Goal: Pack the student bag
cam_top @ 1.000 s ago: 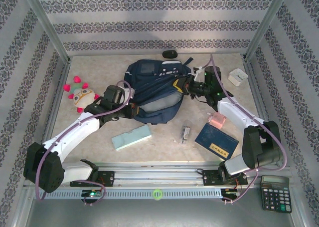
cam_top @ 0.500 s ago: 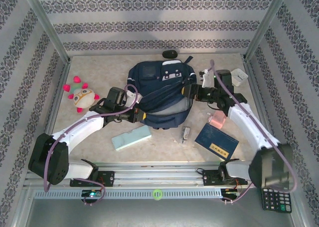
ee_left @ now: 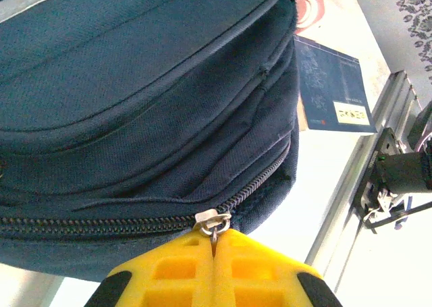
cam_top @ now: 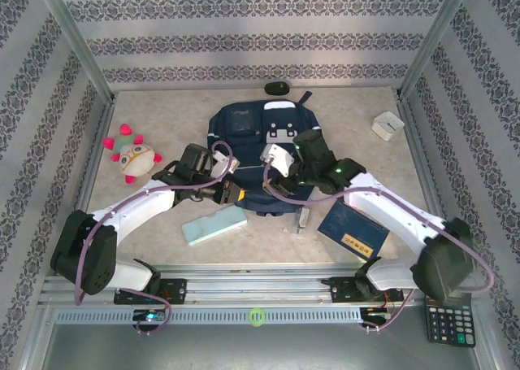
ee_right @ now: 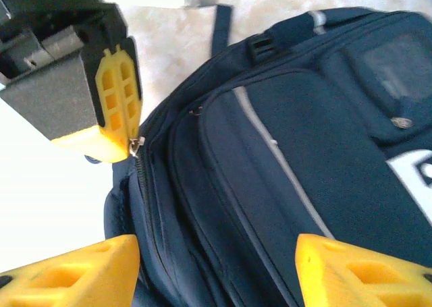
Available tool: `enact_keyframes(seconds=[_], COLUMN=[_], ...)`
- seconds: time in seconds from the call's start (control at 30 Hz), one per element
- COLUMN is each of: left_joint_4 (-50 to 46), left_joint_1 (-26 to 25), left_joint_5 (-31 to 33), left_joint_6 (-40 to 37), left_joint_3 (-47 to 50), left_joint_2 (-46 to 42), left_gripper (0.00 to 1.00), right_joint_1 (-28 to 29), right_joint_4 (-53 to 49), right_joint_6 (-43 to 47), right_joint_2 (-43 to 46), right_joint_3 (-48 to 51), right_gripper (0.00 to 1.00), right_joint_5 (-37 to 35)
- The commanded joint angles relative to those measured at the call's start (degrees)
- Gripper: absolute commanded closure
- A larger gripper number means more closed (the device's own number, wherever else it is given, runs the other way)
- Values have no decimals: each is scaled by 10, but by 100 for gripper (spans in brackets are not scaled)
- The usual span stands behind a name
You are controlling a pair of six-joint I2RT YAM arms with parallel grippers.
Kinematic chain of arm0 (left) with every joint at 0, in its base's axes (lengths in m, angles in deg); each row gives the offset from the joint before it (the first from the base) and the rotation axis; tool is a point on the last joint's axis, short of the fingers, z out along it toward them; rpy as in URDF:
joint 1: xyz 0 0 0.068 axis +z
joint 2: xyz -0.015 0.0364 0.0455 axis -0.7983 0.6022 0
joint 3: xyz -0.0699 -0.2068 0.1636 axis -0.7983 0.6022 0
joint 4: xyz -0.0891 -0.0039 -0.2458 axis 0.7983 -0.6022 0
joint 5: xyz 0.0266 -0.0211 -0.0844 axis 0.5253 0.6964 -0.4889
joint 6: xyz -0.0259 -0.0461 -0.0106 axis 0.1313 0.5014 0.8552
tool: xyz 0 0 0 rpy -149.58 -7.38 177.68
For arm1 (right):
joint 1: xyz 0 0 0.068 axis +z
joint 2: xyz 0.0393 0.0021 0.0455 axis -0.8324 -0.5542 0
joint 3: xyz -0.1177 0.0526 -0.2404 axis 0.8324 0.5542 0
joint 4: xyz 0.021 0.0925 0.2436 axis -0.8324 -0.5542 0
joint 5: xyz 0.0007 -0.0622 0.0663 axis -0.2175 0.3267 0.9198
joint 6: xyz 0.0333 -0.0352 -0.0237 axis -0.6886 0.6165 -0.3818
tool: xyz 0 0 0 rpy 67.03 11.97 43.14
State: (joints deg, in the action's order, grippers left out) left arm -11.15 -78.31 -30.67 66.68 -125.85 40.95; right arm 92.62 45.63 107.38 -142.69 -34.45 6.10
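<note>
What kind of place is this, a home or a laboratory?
Probably a robot test booth, not a home: patterned wall panels on metal posts enclose a table, and the left arm and right arm are bolted to a rail at its near edge.

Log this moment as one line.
left gripper: shut on zipper pull | right gripper: open over backpack
</note>
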Motion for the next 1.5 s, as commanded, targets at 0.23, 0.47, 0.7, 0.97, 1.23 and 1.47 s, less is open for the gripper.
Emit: enact_keyframes(seconds=[0.23,0.47,0.7,0.97,1.23,1.47], left_joint_4=[54,41,-30,-146,-139,-84], left_joint_1=[-11,-11,-7,20,75,112], left_joint_5=[-37,-42,28,114,262,345], left_joint_6=[-39,-51,-86,-166,-172,-163], left_joint_3=[-15,-17,-33,-81,-112,-185], left_joint_2=[-9,-14,-11,26,68,168], left_gripper=[100,100,100,100,100,100], right_joint_1=[6,15,17,-25,-61,-81], right_joint_4=[-18,-10,20,-66,-125,-157], right_joint_6=[78,109,176,307,378,408], right_joint_2=[-92,-134,-87,-22,17,28], right_joint_3=[-33,-27,12,21,-3,-22], right_gripper=[37,43,95,100,100,100], right_joint_5=[162,108,39,115,139,167])
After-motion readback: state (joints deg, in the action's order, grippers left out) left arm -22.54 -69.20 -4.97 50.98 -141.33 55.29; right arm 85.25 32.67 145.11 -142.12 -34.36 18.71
